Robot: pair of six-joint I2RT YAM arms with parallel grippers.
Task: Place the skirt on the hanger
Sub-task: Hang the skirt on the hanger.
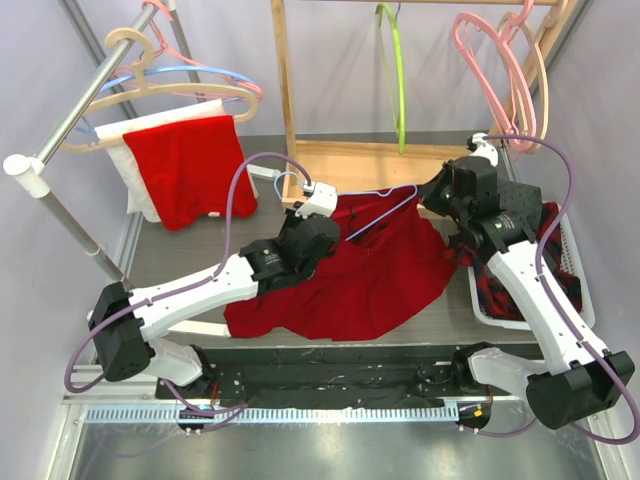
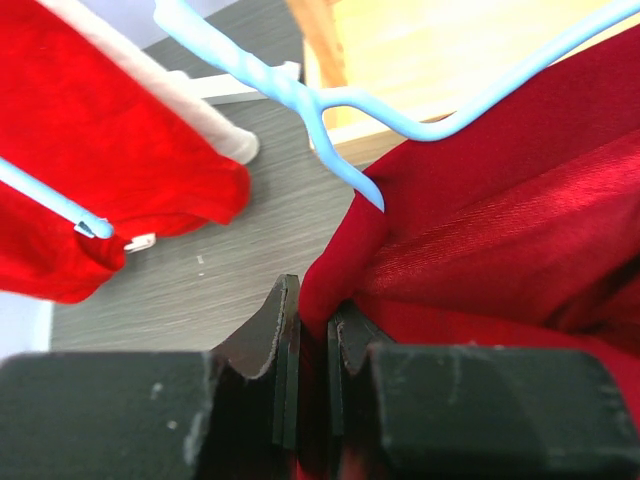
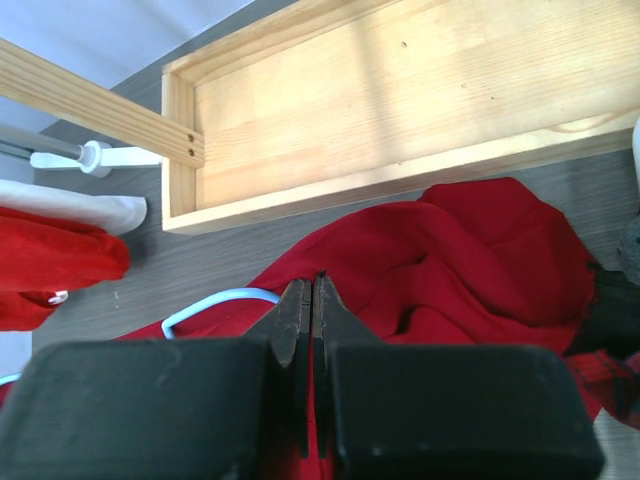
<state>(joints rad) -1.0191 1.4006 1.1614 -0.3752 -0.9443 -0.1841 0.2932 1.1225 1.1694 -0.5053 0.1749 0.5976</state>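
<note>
Where the red skirt (image 1: 370, 275) lies spread on the surface (image 1: 175, 262), we see the left pincer (image 2: 312, 312) closed narrow on a raised fold of its edge, cloth squeezed between both fingers. Just beyond that pincer's tips sits the blue hanger (image 2: 300, 95), its wire running down into the skirt's fold. Our right pincer (image 3: 311, 292) is pressed fully together over the skirt, the hanger's loop just to its left; whether it pinches cloth we cannot tell. Ahead of it sits the wooden tray (image 3: 400, 110).
</note>
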